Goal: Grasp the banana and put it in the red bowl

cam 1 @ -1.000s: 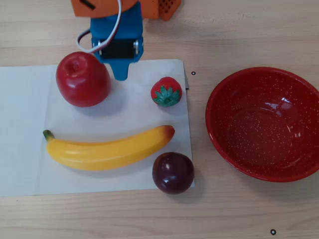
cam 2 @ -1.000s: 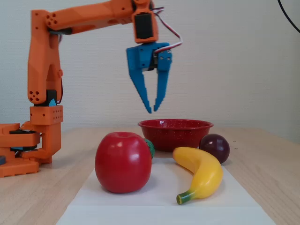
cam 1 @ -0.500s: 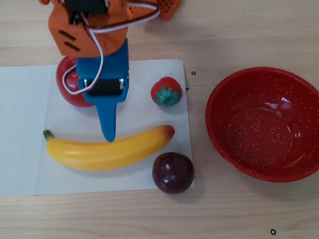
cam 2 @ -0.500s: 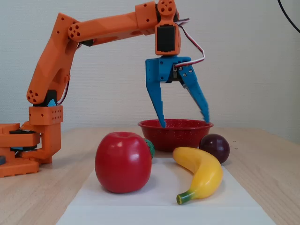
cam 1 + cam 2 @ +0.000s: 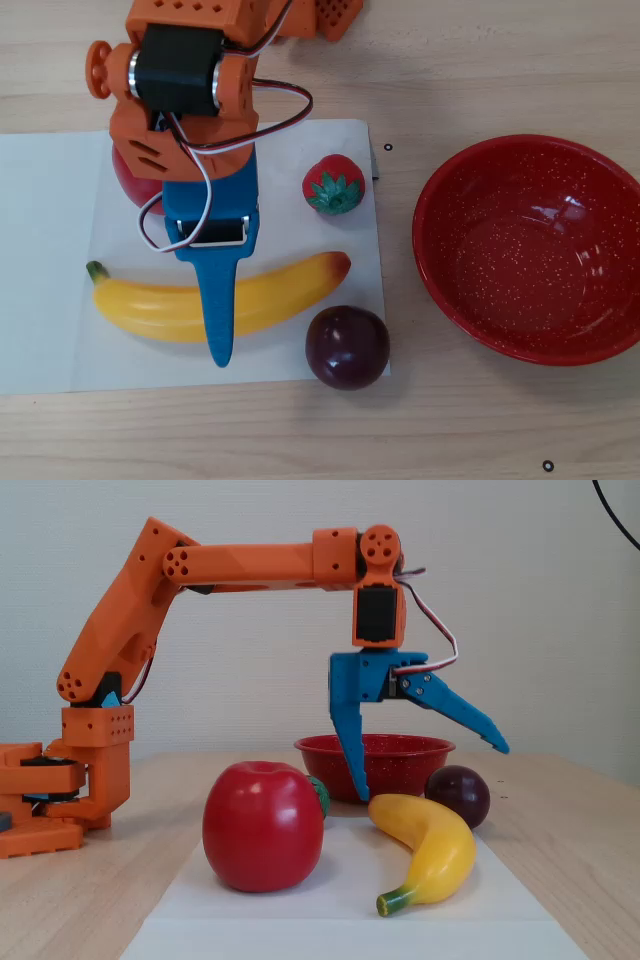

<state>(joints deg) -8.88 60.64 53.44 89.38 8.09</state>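
Note:
The banana (image 5: 150,305) lies on white paper, green stem to the left and orange-red tip to the right in the overhead view; in the fixed view (image 5: 435,845) its stem points at the camera. My gripper (image 5: 215,300) is open wide and empty, straddling the banana's middle from above. In the fixed view the gripper (image 5: 430,770) has one blue finger (image 5: 350,750) pointing down beside the banana and the other (image 5: 465,718) splayed out above it. The red bowl (image 5: 425,235) stands empty on the right of the overhead view, and behind the arm in the fixed view (image 5: 415,755).
A red apple (image 5: 262,825) sits on the paper, mostly hidden under the arm in the overhead view (image 5: 128,182). A strawberry (image 5: 334,185) lies above the banana's tip. A dark plum (image 5: 347,347) sits by the tip, near the paper's corner (image 5: 460,792). The arm's base (image 5: 70,790) stands at the far left of the fixed view.

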